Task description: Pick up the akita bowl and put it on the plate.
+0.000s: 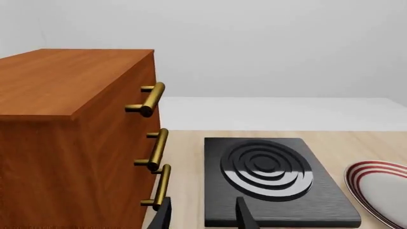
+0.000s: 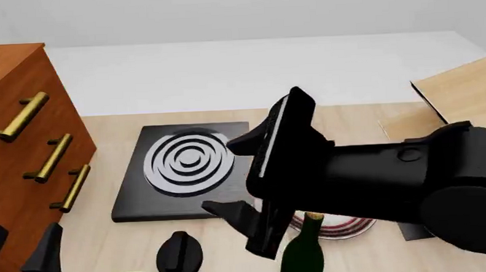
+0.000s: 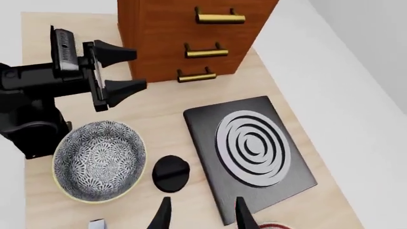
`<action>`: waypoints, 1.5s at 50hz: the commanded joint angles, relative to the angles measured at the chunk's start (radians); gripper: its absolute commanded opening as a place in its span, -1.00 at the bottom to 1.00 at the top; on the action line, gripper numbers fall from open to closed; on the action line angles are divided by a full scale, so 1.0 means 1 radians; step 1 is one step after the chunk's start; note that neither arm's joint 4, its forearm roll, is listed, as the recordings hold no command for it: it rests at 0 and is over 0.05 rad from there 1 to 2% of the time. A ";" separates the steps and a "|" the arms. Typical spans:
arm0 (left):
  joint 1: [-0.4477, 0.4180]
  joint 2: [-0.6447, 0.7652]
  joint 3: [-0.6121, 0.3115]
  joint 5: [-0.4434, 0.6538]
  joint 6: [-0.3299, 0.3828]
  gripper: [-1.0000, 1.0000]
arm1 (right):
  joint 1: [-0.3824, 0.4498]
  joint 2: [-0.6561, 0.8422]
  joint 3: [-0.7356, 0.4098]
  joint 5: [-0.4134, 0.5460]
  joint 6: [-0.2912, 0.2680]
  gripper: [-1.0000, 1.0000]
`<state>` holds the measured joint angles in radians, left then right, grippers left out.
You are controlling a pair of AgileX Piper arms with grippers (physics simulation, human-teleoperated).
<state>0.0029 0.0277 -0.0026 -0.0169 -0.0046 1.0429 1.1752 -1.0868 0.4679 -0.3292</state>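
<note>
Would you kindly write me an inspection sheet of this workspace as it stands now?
Surface: pale wood table, lit evenly.
Job's things: akita bowl upright on the table, ungrasped; plate beside the black slab, partly hidden by the right arm in the front view.
Clutter: black slab with white rings; black knob between bowl and slab; green bottle; wooden drawer cabinet with brass handles.
Grippers: left hand open, empty, near the cabinet; right hand open, empty, above the slab's edge.
Cables: nothing seen.
Surroundings: plain white wall and floor; a wooden panel at far right.
</note>
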 commanded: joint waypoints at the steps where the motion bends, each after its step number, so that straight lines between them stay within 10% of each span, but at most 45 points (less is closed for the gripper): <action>1: 0.000 0.002 0.001 -0.002 0.000 1.00 | 0.050 0.133 -0.015 -0.040 0.032 1.00; 75: -0.003 0.003 0.001 -0.002 -0.001 1.00 | 0.157 0.653 -0.018 -0.357 0.351 1.00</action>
<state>-0.0007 0.0284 -0.0020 -0.0173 -0.0055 1.1907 1.7844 -1.1174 0.1475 -0.0120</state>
